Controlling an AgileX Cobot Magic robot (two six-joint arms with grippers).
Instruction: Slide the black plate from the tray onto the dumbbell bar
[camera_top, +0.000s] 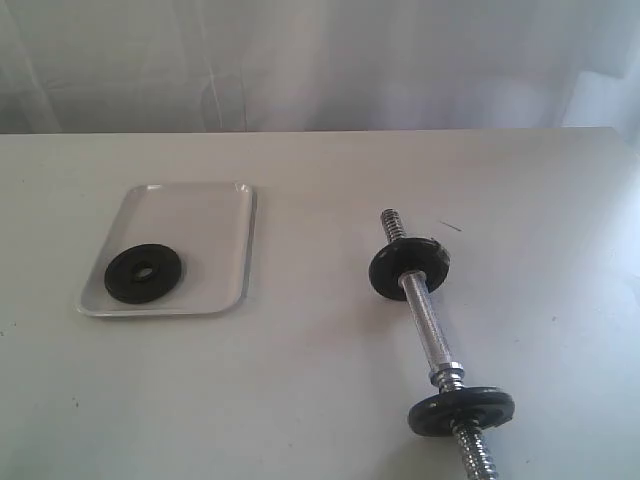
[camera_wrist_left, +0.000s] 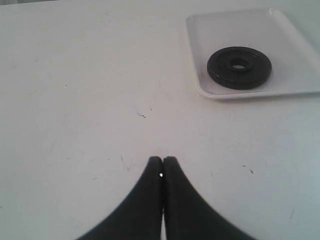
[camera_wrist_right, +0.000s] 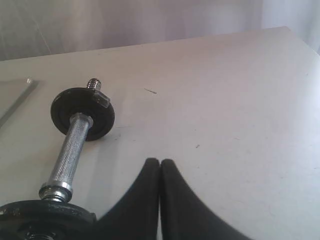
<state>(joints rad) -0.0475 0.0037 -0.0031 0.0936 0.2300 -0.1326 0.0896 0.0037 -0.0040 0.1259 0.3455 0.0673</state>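
Observation:
The black plate (camera_top: 144, 274) (camera_wrist_left: 239, 67) lies flat in the pale tray (camera_top: 200, 225) (camera_wrist_left: 295, 45) on the left of the table. A dumbbell bar (camera_top: 424, 320) (camera_wrist_right: 71, 150) with a knurled chrome grip lies on the right, bearing one black disc near its far threaded end (camera_top: 409, 267) (camera_wrist_right: 82, 113) and another at its near end (camera_top: 460, 410) (camera_wrist_right: 40, 222). My left gripper (camera_wrist_left: 163, 161) is shut and empty, well short of the tray. Beside the bar, my right gripper (camera_wrist_right: 159, 163) is shut and holds nothing. Neither gripper shows in the exterior view.
The white table (camera_top: 300, 380) runs back to a pale curtain (camera_top: 320, 60). A short dark mark (camera_top: 449, 226) (camera_wrist_right: 150, 91) lies to the right of the bar's far end. The table's right edge (camera_top: 625, 140) is far from the dumbbell.

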